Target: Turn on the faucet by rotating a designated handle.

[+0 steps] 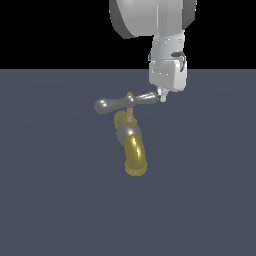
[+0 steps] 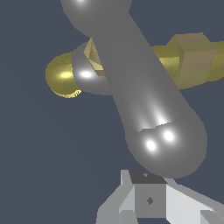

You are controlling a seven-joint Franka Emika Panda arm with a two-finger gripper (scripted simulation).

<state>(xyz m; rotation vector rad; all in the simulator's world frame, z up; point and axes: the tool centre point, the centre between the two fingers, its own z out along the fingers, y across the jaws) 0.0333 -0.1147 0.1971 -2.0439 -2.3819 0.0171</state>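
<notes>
Exterior view: tool (image 1: 161, 96) tip touching handle (image 1: 126, 102) end, grips nothing.

Your arm (image 1: 150, 17) drops in from the top of the exterior frame, just right of centre, its big grey-white link ending in a pale wrist block that points straight down. Your gripper (image 1: 162, 96) sits just above mid-height, right of centre, with only a small pale fingertip (image 1: 162, 98) poking out below the hand body, so you can't tell from here whether the jaws are spread or closed. On the wrist camera the light-grey finger (image 2: 148, 199) shows at the bottom centre of the frame, and the gap is not readable there either.
</notes>
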